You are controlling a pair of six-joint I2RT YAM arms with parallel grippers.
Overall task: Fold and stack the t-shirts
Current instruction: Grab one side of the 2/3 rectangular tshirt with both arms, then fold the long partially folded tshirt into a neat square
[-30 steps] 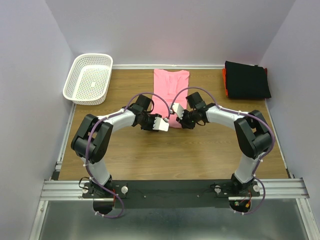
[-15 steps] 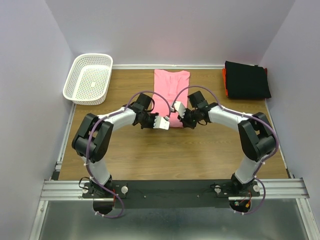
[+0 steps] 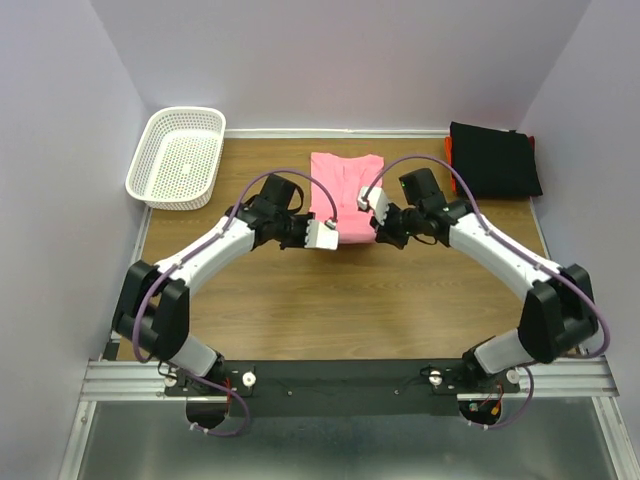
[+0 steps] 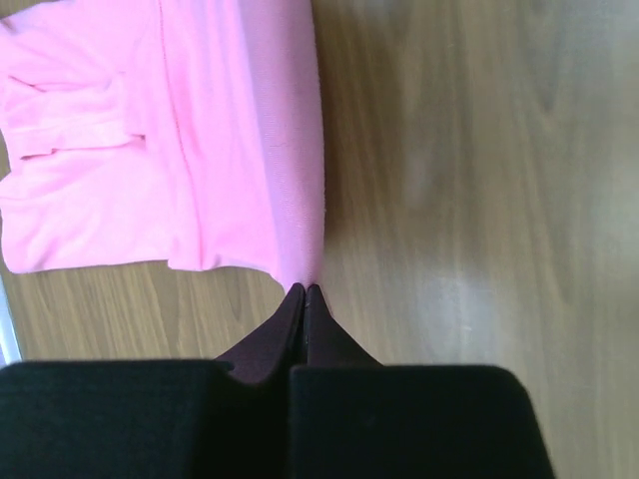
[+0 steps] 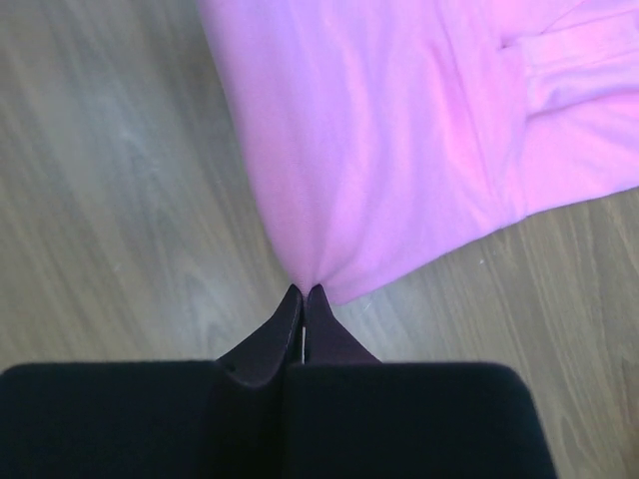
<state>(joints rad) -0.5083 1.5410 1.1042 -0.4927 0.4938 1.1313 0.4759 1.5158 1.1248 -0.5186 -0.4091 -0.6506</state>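
A pink t-shirt (image 3: 345,190) lies part-folded on the wooden table (image 3: 340,300) at the back middle. My left gripper (image 3: 322,233) is shut on its near left corner; the left wrist view shows the shirt (image 4: 170,140) with the closed fingertips (image 4: 305,291) pinching its hem. My right gripper (image 3: 378,212) is shut on the near right corner; the right wrist view shows the shirt (image 5: 399,130) pulled taut to the pinch of the gripper (image 5: 305,291). A folded black t-shirt (image 3: 492,160) sits on an orange one (image 3: 449,165) at the back right.
A white plastic basket (image 3: 178,155) stands at the back left corner. Purple walls enclose the table on three sides.
Both grippers have lifted the shirt's near edge up off the table. The shirt now looks shorter, its lower part raised off the table. Both arms are stretched out further.
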